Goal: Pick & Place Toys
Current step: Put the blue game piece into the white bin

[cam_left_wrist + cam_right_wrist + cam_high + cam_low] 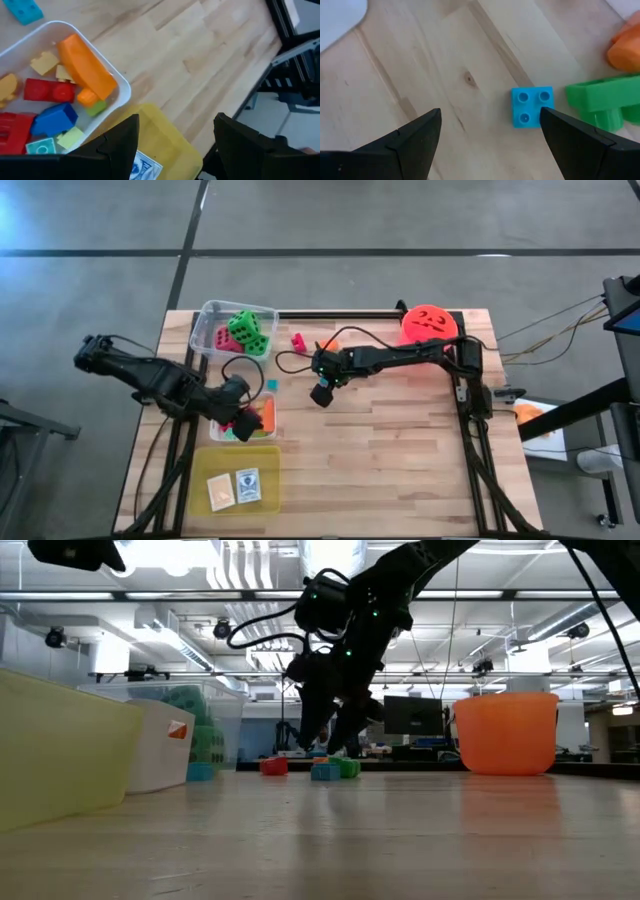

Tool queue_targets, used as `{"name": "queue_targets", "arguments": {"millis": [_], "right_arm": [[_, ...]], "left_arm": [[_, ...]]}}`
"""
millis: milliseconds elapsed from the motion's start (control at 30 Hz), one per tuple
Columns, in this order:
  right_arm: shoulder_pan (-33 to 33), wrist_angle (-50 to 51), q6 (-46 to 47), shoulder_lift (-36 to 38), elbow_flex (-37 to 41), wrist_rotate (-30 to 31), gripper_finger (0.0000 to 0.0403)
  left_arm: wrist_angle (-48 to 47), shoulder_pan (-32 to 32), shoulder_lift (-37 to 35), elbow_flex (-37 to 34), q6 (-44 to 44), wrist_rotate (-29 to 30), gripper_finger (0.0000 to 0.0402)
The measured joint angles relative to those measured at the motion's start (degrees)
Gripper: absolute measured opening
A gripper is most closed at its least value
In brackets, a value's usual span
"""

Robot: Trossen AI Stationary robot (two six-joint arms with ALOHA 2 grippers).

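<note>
The right gripper hangs with jaws open and empty above a small blue block lying on the tabletop near its centre. At the block's 3 o'clock in the wrist view sit a green block and what looks like an orange one; a descent off-centre could nudge those or pinch the blue block's corner so it skids on the smooth wood. The blocks are hard, glossy, studded plastic. The left gripper, jaws also open and empty, waits over a clear tub of mixed blocks at the tabletop's 9 o'clock, beside a yellow tub holding cards
</note>
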State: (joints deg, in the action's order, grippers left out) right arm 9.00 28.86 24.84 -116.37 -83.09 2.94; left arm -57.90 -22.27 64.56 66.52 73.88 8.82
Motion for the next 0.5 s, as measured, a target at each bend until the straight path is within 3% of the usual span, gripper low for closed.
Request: {"name": "queue_targets", "arguments": {"millis": [500], "right_arm": [[4.43, -0.81, -2.67, -0.63, -0.04, -1.47, 0.0333]], "left_arm": [[0.25, -1.47, -1.51, 0.01, 0.20, 0.66, 0.0243]]}}
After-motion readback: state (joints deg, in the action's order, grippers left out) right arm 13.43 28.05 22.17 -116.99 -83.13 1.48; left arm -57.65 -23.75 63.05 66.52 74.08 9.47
